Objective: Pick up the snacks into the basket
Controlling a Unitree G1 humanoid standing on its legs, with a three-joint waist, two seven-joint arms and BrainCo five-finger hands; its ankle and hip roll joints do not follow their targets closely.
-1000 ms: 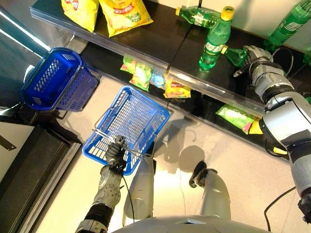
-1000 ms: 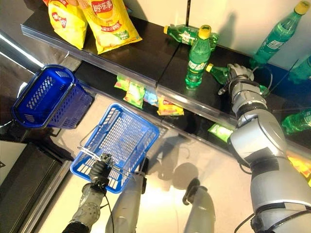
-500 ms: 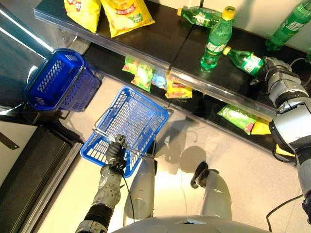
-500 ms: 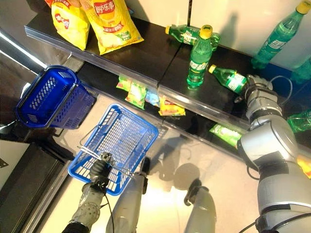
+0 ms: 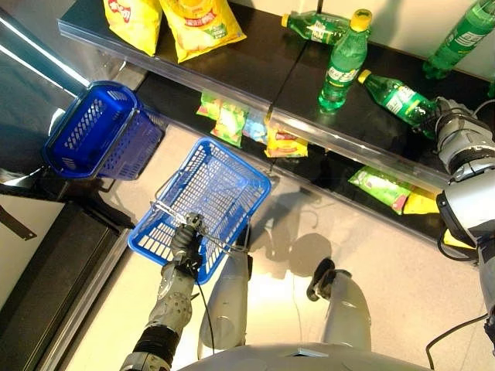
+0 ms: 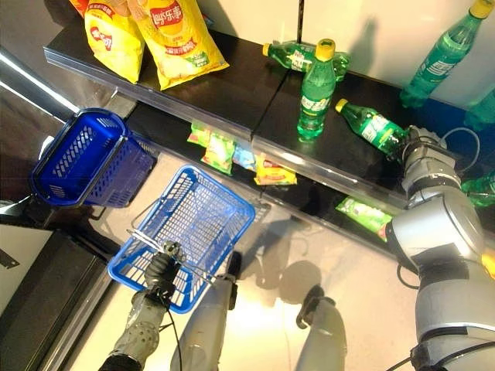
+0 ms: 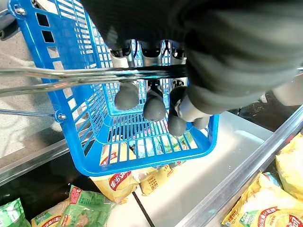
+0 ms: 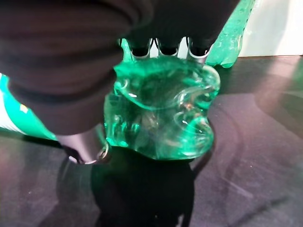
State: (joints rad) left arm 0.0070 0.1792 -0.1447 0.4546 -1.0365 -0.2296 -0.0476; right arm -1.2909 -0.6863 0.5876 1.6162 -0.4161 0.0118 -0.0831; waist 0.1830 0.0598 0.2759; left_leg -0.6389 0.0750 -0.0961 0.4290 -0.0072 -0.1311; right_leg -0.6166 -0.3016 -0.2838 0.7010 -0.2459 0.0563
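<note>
Green plastic identifies the item in the right hand [image 8: 80, 71]: the fingers [image 8: 158, 47] and thumb are curled round the base of a lying bottle [image 5: 394, 97] on the upper shelf [image 5: 255, 58]. The bottle neck points toward 10 o'clock, its base toward the hand at 3 o'clock in the head views. Judged from the grasp at the base, the hold allows the bottle to be drawn off the shelf edge lengthwise.

Left hand [image 5: 184, 246]: the fingers [image 7: 154, 101] are wrapped round the wire handle [image 7: 71, 75] of the blue basket [image 5: 232, 166]. The basket hangs at 7 o'clock, below the shelf front, mouth upward. This position likely keeps it ready to receive goods brought down from the shelves. Nothing lies in it yet.

Snack packets [image 5: 228, 120] lie on the lower shelf [image 5: 325, 166] at 12 o'clock from the basket, with a further green packet [image 5: 379, 188] at 3 o'clock. Two yellow bags [image 5: 197, 19] rest on the upper shelf at 11 o'clock. An upright bottle [image 5: 344, 62] stands beside the lying one. A second blue basket [image 5: 97, 127] sits at 9 o'clock.
</note>
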